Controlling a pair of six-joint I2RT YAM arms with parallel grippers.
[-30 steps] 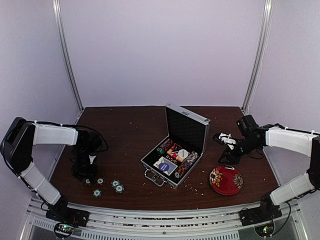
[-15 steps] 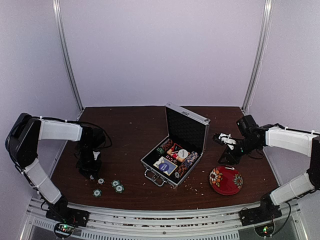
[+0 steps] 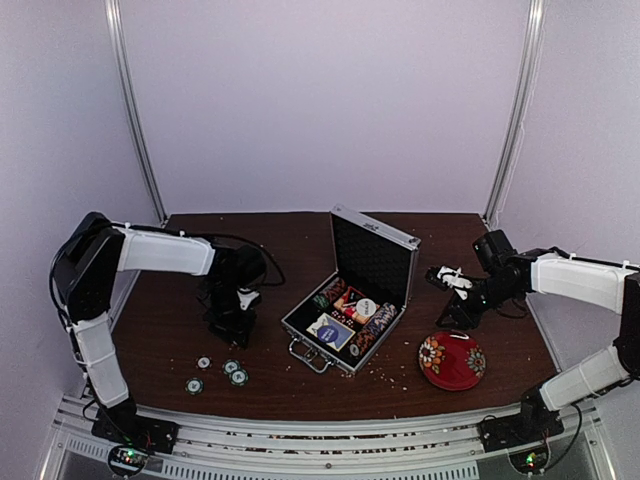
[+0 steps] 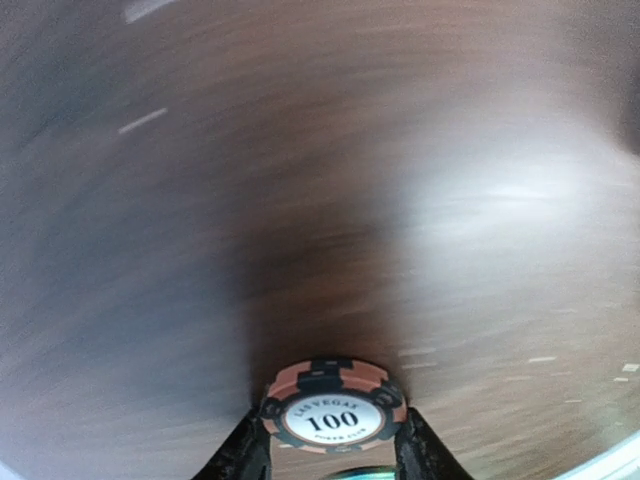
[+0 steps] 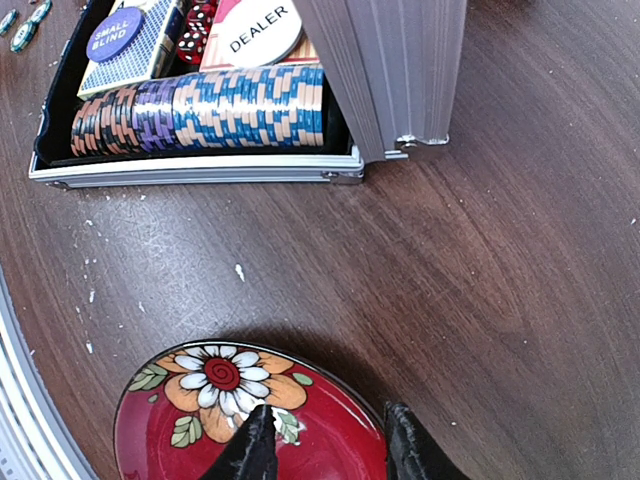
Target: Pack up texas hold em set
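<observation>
The silver briefcase point(image 3: 372, 262) stands open mid-table, lid up, with rows of poker chips point(image 5: 200, 110), a blue card deck box point(image 5: 130, 45) and a DEALER button point(image 5: 262, 28) inside. Several loose chips point(image 3: 231, 369) lie on the table in front of the left arm. My left gripper point(image 3: 232, 330) is between those chips and the case, shut on a peach-and-black "100" chip point(image 4: 334, 404) held at table level. My right gripper point(image 5: 325, 445) is open and empty, right of the case, just over the rim of the red floral bowl point(image 5: 215, 420).
The red floral bowl point(image 3: 452, 360) sits at the front right of the brown table point(image 3: 270, 260). White crumbs are scattered near the case's front. Metal posts rise at the two back corners.
My left gripper has taken one chip from the loose chips and moved right toward the case. The right arm has not moved.
</observation>
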